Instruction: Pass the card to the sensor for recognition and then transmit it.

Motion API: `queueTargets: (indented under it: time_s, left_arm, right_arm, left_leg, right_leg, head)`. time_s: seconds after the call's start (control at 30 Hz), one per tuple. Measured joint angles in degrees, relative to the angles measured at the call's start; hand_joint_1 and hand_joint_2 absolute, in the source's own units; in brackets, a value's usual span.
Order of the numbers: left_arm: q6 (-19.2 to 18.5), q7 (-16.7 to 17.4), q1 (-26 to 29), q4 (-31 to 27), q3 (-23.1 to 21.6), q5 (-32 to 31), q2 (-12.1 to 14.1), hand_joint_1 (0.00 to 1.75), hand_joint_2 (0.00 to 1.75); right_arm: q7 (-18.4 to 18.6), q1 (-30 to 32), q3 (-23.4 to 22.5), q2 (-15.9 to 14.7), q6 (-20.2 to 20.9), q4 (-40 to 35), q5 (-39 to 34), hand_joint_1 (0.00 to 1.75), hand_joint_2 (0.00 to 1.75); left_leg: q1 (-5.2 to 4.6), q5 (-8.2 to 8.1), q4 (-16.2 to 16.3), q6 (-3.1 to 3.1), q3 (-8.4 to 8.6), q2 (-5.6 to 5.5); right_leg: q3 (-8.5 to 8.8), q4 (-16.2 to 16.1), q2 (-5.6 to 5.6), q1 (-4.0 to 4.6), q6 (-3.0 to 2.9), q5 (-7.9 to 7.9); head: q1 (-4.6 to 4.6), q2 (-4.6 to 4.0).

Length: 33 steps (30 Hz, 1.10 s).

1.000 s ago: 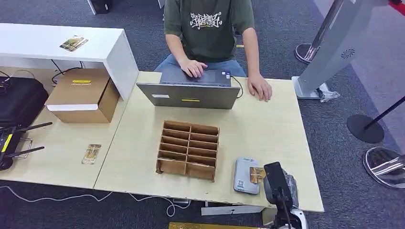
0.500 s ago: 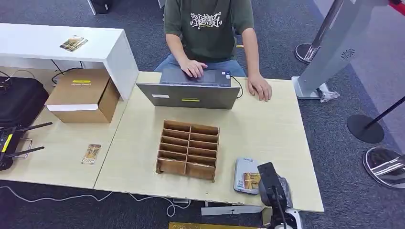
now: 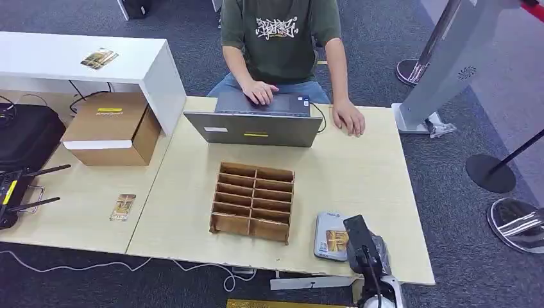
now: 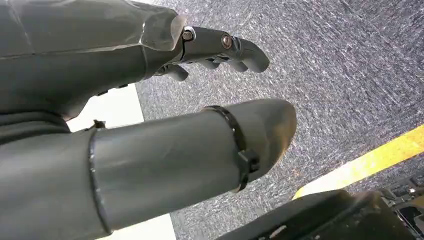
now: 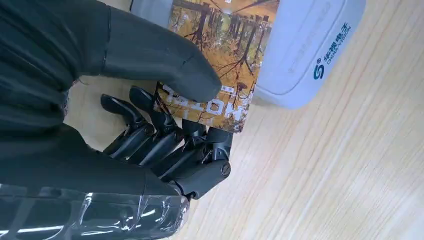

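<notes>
Card (image 5: 220,55) with an autumn-forest print lies flat over the grey sensor (image 5: 305,45), pinched by the right robot hand (image 5: 165,125): the thick thumb presses on its printed face and the dark fingers (image 5: 200,155) curl beneath its near edge. In the head view the card (image 3: 336,240) sits on the sensor (image 3: 326,231) at the near right of the pale wooden worktop (image 3: 359,173), with the right robot hand (image 3: 367,247) just beside it on the right.

The left robot hand (image 4: 215,85) hangs over speckled grey carpet, holding nothing, its fingers loosely bent and apart from the thumb.

A brown cardboard organiser (image 3: 253,201) with two columns of slots stands just left of the sensor, in the middle of the worktop. Beyond it, at the far edge, is an open laptop (image 3: 253,125); a person (image 3: 282,38) in a dark green shirt sits behind it with one hand on the keyboard and the other resting on the worktop. On the left stand a cardboard box (image 3: 112,128) and a second card (image 3: 122,207) lying near the front edge. A third card (image 3: 99,58) lies on the white shelf (image 3: 38,61) at far left.
</notes>
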Motion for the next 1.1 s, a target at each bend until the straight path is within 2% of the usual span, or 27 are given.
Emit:
queueTargets:
  time_s: [0.5,0.57,0.6,0.7,0.8,0.9,1.1]
  left_arm:
    - [-0.07,-0.02,0.0,0.0,0.0,-0.13,-0.04,0.0,0.0]
    - [-0.07,-0.24,0.04,0.0,0.0,-0.04,-0.04,0.0,0.0]
    - [-0.02,-0.39,0.08,0.0,0.0,0.07,-0.04,0.0,0.0]
    - [0.22,-0.72,0.24,0.0,0.02,0.44,-0.04,0.0,0.0]
    - [0.31,-1.09,0.36,0.0,0.18,0.46,-0.04,0.0,0.0]
    - [0.28,-1.49,0.35,0.0,0.22,0.46,-0.06,0.0,0.0]
    - [0.17,-1.55,0.35,0.0,0.22,0.44,-0.04,0.0,0.0]
  right_arm:
    - [-0.3,0.08,-0.42,0.0,-0.48,-0.09,0.59,1.75,1.75]
    - [-2.85,0.62,-0.5,0.29,-2.37,-1.2,1.4,1.75,1.75]
    - [-5.41,1.03,-0.64,0.57,-3.99,-2.1,1.38,1.75,1.75]
    - [-16.22,2.19,-0.7,1.72,-10.37,-7.51,0.55,1.75,1.75]
    - [-22.35,3.25,0.08,2.25,-14.99,-13.78,1.33,1.75,1.75]
    - [-23.63,3.76,1.55,2.36,-16.15,-18.72,1.99,1.75,1.75]
    - [-22.71,3.26,3.39,2.36,-16.44,-22.29,0.31,1.75,1.75]
  left_leg:
    - [0.0,0.0,0.0,0.0,0.05,0.0]
    - [-0.01,0.0,0.0,0.0,0.04,0.0]
    - [-0.01,0.0,0.0,0.0,0.03,0.0]
    - [-0.01,0.0,0.0,0.0,0.03,0.0]
    - [-0.01,0.0,0.0,-0.01,0.01,-0.01]
    - [0.0,-0.03,0.0,-0.03,0.01,0.0]
    - [0.0,-0.02,0.0,-0.03,0.01,0.01]
  right_leg:
    - [0.05,0.0,0.0,0.0,0.0,0.0]
    - [0.05,0.0,0.0,-0.01,0.0,0.0]
    - [0.05,0.0,0.0,-0.01,0.0,0.0]
    - [0.02,0.0,0.01,-0.01,0.0,0.0]
    - [0.01,0.0,0.0,-0.01,0.0,-0.01]
    - [0.01,0.0,0.02,0.0,-0.01,-0.02]
    - [0.02,0.0,0.01,-0.01,-0.02,-0.02]
  head:
    - [0.02,0.0]
    - [0.02,0.0]
    - [0.0,0.0]
    - [0.0,0.0]
    - [0.0,0.0]
    - [0.02,0.0]
    - [0.0,0.0]
